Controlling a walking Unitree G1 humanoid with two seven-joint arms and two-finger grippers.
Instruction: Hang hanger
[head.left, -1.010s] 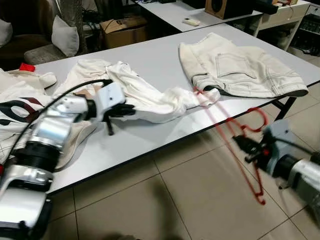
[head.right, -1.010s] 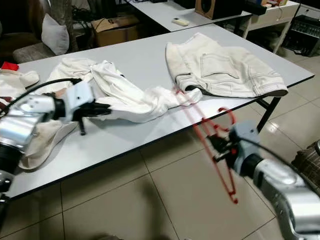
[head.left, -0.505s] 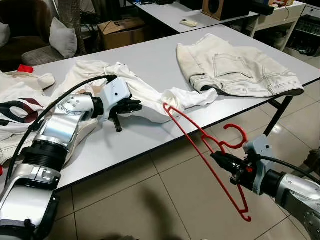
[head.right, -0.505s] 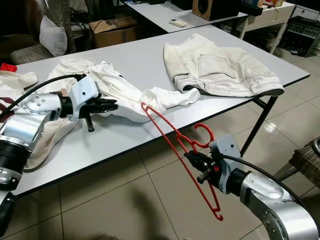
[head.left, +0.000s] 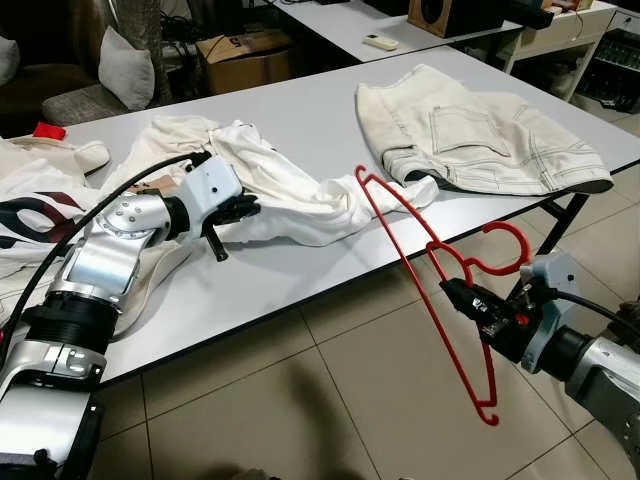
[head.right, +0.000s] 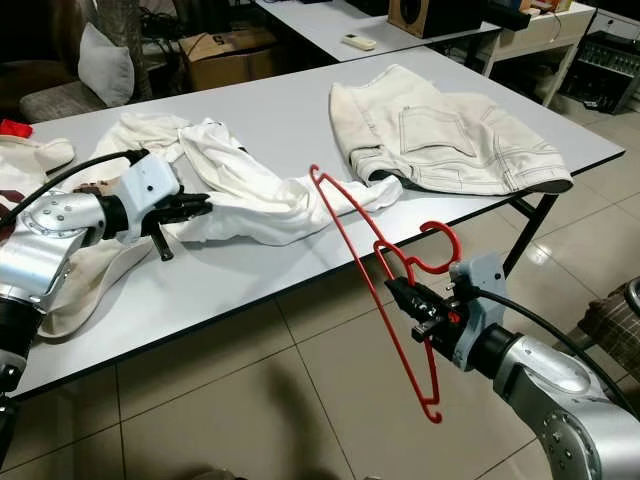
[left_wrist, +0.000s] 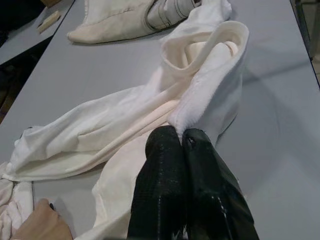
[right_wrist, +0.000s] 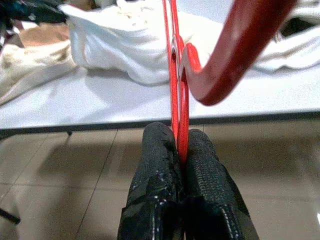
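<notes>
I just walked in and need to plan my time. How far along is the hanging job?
Done: the right gripper has the red hanger clamped near its neck, held in the air beside the table. In hand: the left gripper pinches a fold of the white shirt, which lies on the table. Left: the hanger is not in the shirt yet, and nothing is hung.

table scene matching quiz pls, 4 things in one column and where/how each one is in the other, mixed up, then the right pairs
Things:
1. red hanger
2. white shirt
3. cream shorts
4. cardboard box

States:
A. lying flat at the table's far right end
B. on the floor beyond the table
C. held off the table edge by the right gripper
D. crumpled on the table, pinched by the left gripper

Pairs: 1-C, 2-D, 3-A, 4-B
</notes>
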